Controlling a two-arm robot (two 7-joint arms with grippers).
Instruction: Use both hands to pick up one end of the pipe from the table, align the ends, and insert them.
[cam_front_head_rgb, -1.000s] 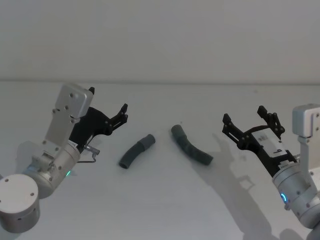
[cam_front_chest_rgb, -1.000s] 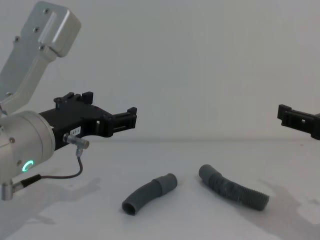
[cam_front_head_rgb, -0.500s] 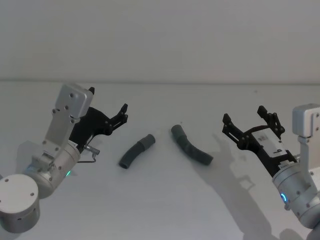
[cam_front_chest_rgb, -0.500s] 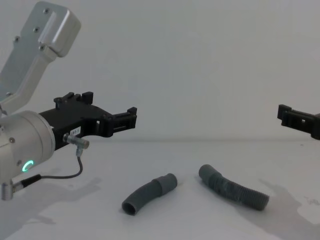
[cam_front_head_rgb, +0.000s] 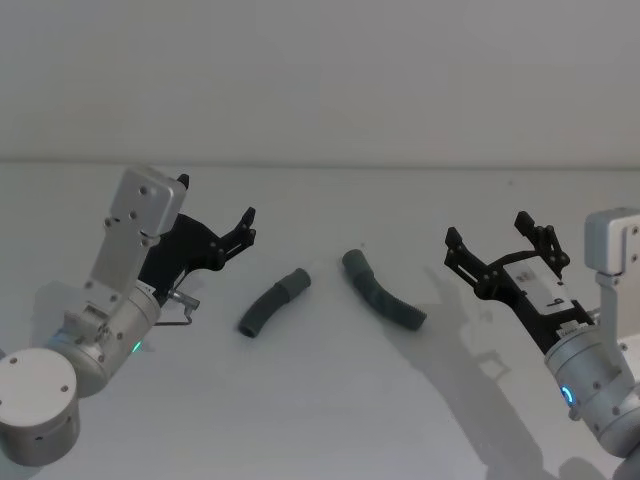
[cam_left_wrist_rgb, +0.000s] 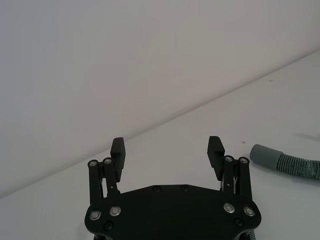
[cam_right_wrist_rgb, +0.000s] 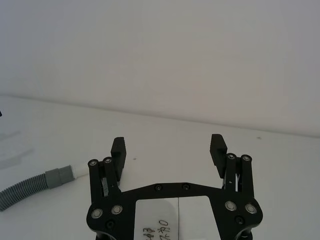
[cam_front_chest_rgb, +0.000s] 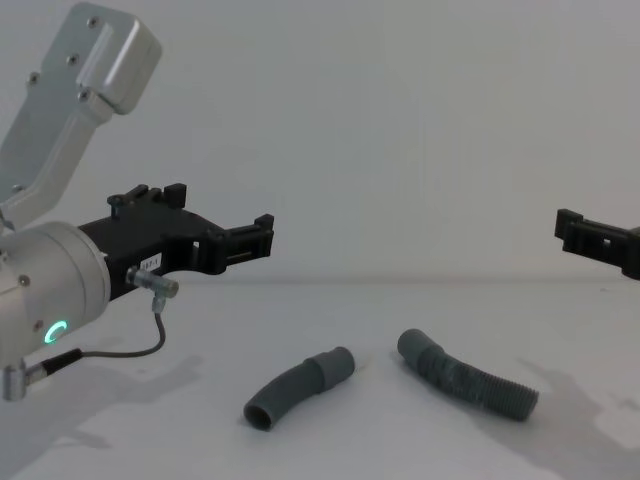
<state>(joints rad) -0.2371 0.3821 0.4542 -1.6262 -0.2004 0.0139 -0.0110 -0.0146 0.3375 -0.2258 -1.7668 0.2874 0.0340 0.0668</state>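
Two dark-grey pipe pieces lie apart on the white table (cam_front_head_rgb: 320, 400). The left piece (cam_front_head_rgb: 272, 303) (cam_front_chest_rgb: 297, 388) has a stepped cuff at its far end. The right piece (cam_front_head_rgb: 381, 291) (cam_front_chest_rgb: 465, 381) is ribbed. My left gripper (cam_front_head_rgb: 215, 205) (cam_front_chest_rgb: 220, 210) hovers open and empty to the left of the left piece. My right gripper (cam_front_head_rgb: 488, 230) (cam_front_chest_rgb: 590, 235) hovers open and empty to the right of the right piece. In the left wrist view, beyond that gripper (cam_left_wrist_rgb: 166, 148), a ribbed piece's grey cuff (cam_left_wrist_rgb: 264, 154) shows. The right wrist view has its gripper (cam_right_wrist_rgb: 168, 148) and a cuff with a whitish tip (cam_right_wrist_rgb: 80, 170).
A plain pale wall (cam_front_head_rgb: 320, 80) rises behind the table's far edge. A thin cable (cam_front_chest_rgb: 130, 345) loops under my left wrist. Both silver arms stand at the table's sides, with bare surface between them and around the pipe pieces.
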